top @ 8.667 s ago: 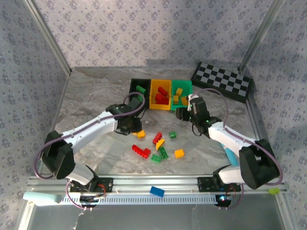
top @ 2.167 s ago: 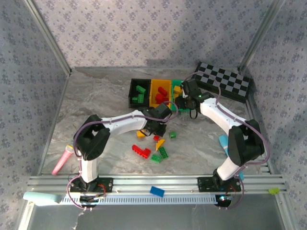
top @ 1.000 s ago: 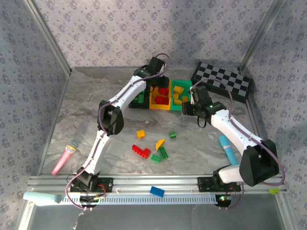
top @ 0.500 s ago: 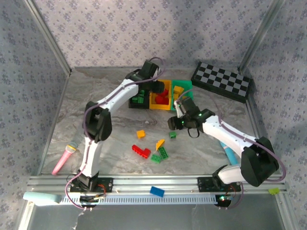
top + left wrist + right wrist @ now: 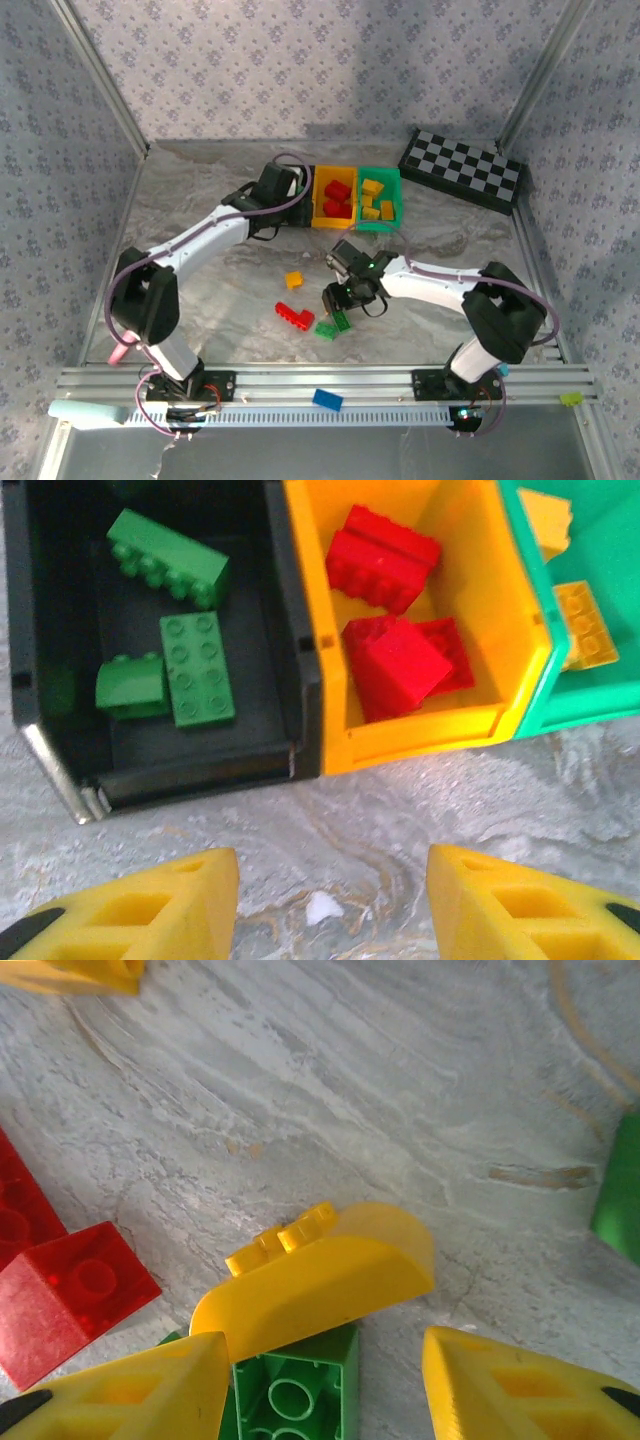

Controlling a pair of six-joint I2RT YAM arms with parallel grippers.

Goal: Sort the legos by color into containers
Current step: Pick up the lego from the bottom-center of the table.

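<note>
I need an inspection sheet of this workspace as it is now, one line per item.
Surface: marbled table, no damage seen.
Job's things: black bin holds green bricks, yellow bin red bricks, green bin yellow-orange bricks; loose: yellow curved brick, green brick, red brick, orange brick.
Clutter: blue brick on front rail; checkered board far right.
Grippers: left gripper open, facing the bins; right gripper open over the yellow curved brick.
Cables: purple cables follow left arm and right arm.
Surroundings: patterned walls, metal frame.
</note>
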